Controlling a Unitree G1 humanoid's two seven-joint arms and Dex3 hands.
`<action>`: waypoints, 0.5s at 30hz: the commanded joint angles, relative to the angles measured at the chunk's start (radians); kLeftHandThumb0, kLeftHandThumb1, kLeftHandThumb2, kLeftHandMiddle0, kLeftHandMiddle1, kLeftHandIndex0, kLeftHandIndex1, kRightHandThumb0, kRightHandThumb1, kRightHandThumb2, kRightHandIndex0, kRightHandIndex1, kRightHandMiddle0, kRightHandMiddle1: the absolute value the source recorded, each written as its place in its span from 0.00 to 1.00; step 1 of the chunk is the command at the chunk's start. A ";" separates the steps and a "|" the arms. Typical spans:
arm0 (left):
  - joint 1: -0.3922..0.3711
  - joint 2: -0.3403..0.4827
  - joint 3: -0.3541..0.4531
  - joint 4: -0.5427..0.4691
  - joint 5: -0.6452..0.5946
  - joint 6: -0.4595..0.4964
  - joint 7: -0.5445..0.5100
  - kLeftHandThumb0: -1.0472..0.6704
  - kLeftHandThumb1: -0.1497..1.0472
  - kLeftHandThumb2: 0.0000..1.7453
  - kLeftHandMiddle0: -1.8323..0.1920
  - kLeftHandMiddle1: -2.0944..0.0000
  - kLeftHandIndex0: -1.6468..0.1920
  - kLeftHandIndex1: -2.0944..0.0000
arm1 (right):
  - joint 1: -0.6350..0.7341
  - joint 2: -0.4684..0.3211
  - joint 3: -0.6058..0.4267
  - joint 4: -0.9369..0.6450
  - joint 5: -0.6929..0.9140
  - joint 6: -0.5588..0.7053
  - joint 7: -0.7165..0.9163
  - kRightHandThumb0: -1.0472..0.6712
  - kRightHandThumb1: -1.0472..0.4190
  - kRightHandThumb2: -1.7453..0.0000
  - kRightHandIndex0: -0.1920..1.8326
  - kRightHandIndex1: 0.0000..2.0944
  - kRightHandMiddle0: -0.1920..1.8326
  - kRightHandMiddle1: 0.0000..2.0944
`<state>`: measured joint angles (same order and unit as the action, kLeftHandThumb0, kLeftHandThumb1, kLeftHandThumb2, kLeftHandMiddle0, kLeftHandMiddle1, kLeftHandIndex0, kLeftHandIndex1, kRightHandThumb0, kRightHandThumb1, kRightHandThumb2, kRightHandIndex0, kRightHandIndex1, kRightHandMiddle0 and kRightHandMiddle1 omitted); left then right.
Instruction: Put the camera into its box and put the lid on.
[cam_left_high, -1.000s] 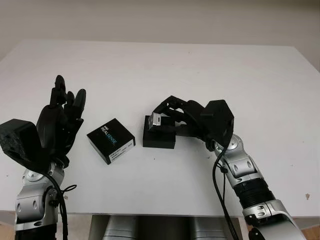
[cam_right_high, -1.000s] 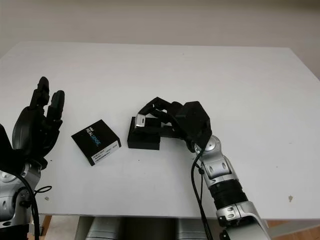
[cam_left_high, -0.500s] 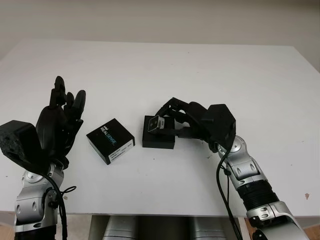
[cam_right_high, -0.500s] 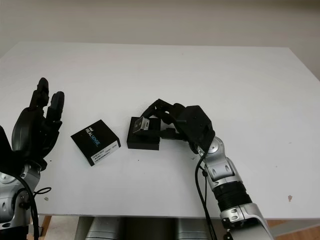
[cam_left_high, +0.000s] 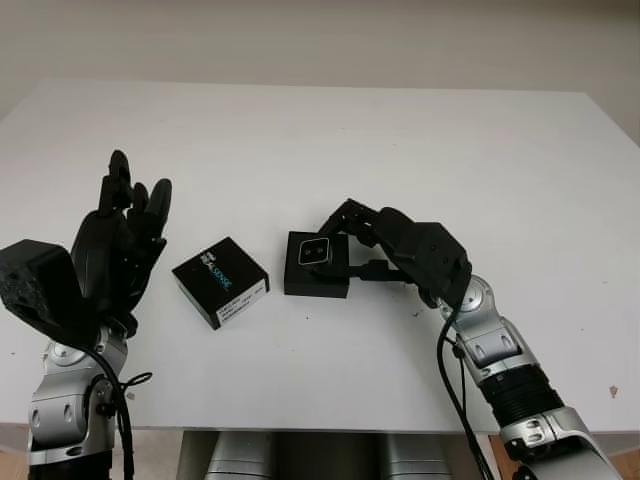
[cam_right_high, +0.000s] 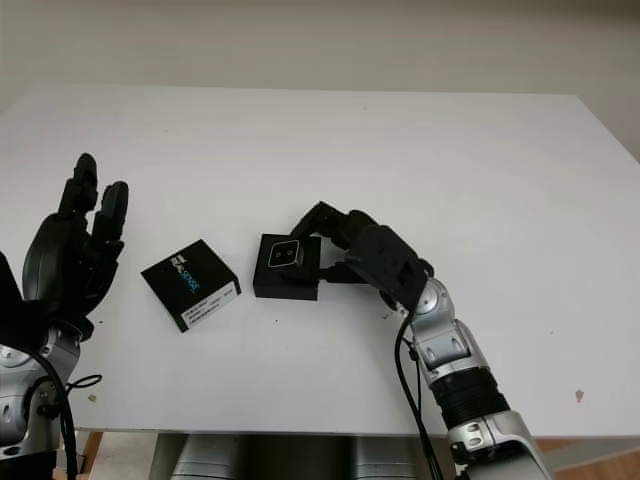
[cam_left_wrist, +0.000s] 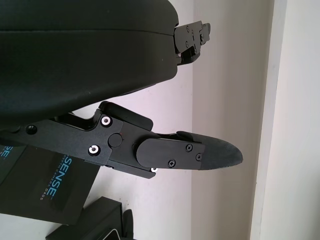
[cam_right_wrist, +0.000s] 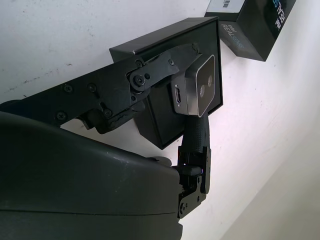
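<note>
Now the right hand (cam_left_high: 352, 242) gripping the camera (cam_left_high: 313, 251) over the box (cam_left_high: 317, 279), lens face upward.

Black multi-finger robot hand (cam_left_high: 395, 245), silver jointed forearms, black cables, small screws.

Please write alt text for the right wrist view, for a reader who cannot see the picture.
The black right hand grips a small silver camera between its fingers, over the open black box on the white table. Beyond the box stands its black lid with printed lettering.
</note>
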<state>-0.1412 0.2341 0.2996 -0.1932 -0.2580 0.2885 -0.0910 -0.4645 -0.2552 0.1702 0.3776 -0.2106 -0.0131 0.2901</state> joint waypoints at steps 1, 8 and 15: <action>0.004 0.015 0.000 -0.018 0.008 -0.004 -0.004 0.20 1.00 0.18 1.00 1.00 1.00 0.99 | 0.025 0.008 0.027 -0.010 -0.022 -0.020 -0.010 0.36 0.07 0.97 0.25 0.03 0.26 0.75; 0.006 0.008 0.001 -0.022 0.005 -0.002 -0.005 0.20 1.00 0.19 1.00 1.00 1.00 0.99 | 0.033 0.017 0.071 0.004 -0.082 -0.102 -0.067 0.36 0.07 0.97 0.26 0.03 0.27 0.71; 0.014 0.008 -0.001 -0.029 0.010 -0.004 -0.004 0.21 1.00 0.20 1.00 1.00 1.00 1.00 | 0.025 -0.007 0.108 -0.025 -0.150 -0.096 -0.060 0.34 0.07 0.97 0.23 0.02 0.21 0.57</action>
<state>-0.1349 0.2356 0.2986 -0.1975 -0.2527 0.2879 -0.0961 -0.4483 -0.2624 0.2450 0.3646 -0.3444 -0.1126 0.2175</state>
